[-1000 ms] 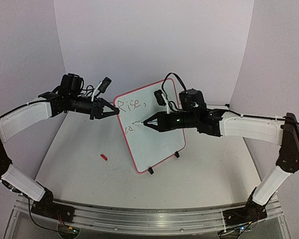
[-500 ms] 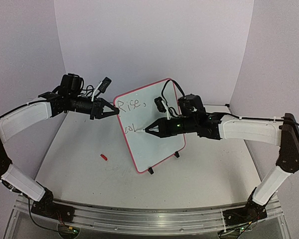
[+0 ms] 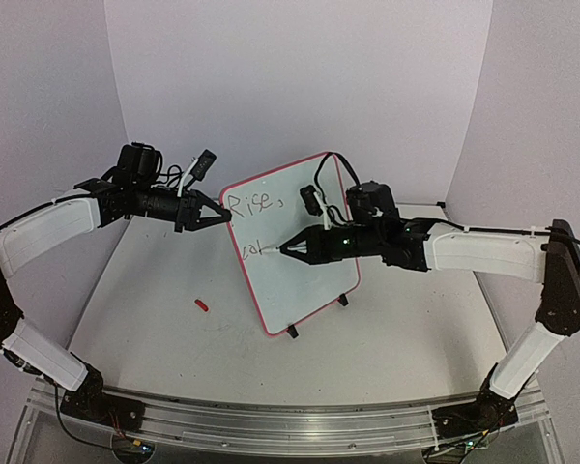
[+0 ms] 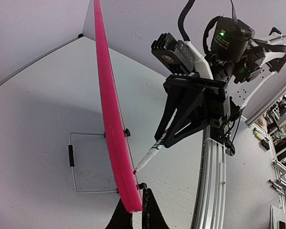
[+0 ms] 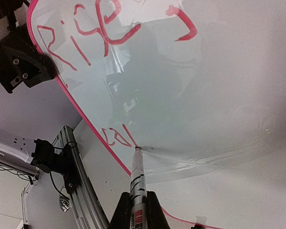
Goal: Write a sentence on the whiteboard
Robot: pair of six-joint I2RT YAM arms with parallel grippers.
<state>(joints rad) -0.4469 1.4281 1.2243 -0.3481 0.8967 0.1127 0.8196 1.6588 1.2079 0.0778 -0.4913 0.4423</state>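
We are on line two of the sentence (image 3: 255,205), our left gripper (image 3: 220,215) pinching the whiteboard (image 3: 304,280) by its rim and our right gripper (image 3: 290,248) clamping the marker (image 5: 137,183), so next we need steady rightward strokes.

Upright whiteboard (image 3: 304,290), left gripper (image 3: 224,217) on its left rim, marker (image 3: 276,251) in right gripper (image 3: 286,247) with tip at the sentence (image 3: 254,204).

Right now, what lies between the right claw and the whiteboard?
Only the marker: the right claw grips it, and its tip touches the whiteboard. The right wrist view shows this clearly.
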